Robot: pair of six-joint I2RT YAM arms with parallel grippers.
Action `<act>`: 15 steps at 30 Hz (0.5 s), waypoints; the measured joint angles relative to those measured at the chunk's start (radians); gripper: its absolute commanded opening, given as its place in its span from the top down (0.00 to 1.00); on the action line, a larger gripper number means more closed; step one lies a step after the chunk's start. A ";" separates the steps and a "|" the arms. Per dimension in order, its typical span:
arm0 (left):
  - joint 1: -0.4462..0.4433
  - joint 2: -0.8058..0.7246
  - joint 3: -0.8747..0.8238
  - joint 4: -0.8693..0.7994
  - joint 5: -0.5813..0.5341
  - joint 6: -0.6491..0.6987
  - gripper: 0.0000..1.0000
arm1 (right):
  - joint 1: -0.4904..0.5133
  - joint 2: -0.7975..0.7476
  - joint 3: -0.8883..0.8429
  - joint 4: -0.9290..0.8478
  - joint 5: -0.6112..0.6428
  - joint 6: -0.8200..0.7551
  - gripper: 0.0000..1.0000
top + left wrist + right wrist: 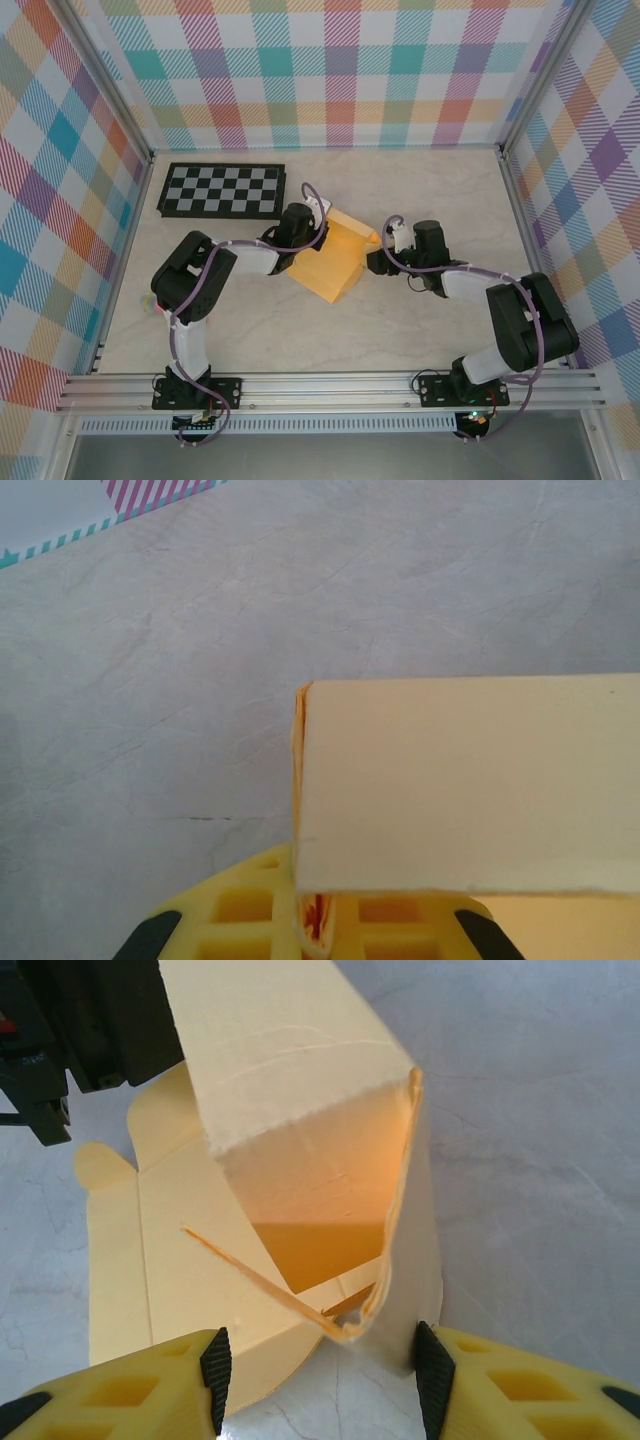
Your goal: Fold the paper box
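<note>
The paper box is yellow-orange card, half raised, lying in the middle of the table. My left gripper is at its far left edge. In the left wrist view the yellow jaws are shut on a doubled card edge, and a pale panel of the box stands right in front of the camera. My right gripper is at the box's right end. Its black pads stand apart on either side of the box's open corner; the right pad rests against an upright wall, with bare table between.
A black-and-white checkerboard lies at the back left of the marble table. Plaid walls enclose the table on three sides. An aluminium rail carries both arm bases at the near edge.
</note>
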 measured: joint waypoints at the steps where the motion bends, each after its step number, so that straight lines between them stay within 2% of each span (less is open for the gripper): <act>1: 0.000 -0.003 -0.003 0.000 -0.001 -0.002 0.94 | 0.011 -0.005 -0.009 0.017 0.019 -0.012 0.46; 6: 0.000 -0.013 -0.017 0.001 -0.016 -0.025 0.95 | 0.077 -0.014 -0.074 0.137 0.148 -0.037 0.49; 10: -0.001 -0.024 -0.035 0.009 -0.018 -0.048 0.95 | 0.106 -0.013 -0.111 0.217 0.245 -0.041 0.56; 15: -0.002 -0.026 -0.047 0.027 -0.020 -0.060 0.95 | 0.110 -0.009 -0.099 0.253 0.276 -0.075 0.60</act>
